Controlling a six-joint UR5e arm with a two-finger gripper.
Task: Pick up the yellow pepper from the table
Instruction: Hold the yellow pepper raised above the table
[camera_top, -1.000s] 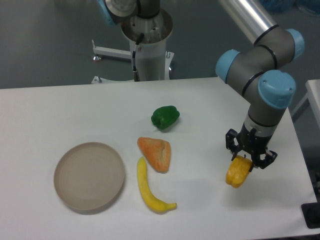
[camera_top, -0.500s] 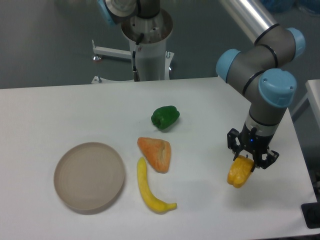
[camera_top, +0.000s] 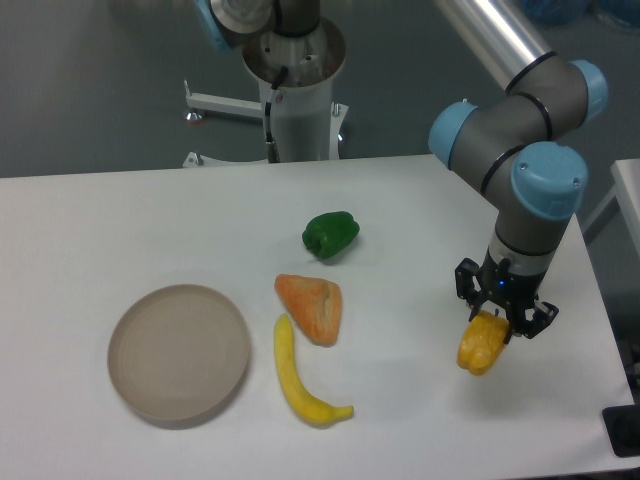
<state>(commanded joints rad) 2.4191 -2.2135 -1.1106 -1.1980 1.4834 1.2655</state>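
Note:
The yellow pepper (camera_top: 480, 344), small and yellow-orange, hangs at the right side of the white table (camera_top: 420, 420). My gripper (camera_top: 499, 318) points down and is shut on the pepper's top end. The pepper hangs below the fingers, tilted. Its lower end does not touch the tabletop. The pepper's stem is hidden by the fingers.
A green pepper (camera_top: 330, 233) lies at the table's middle back. An orange wedge-shaped piece (camera_top: 312, 306) and a long curved yellow piece (camera_top: 302, 378) lie in the middle. A round beige plate (camera_top: 179, 351) sits at the front left. The table's right edge is close to the gripper.
The gripper with the yellow pepper has shifted slightly to the right. The other objects have not moved.

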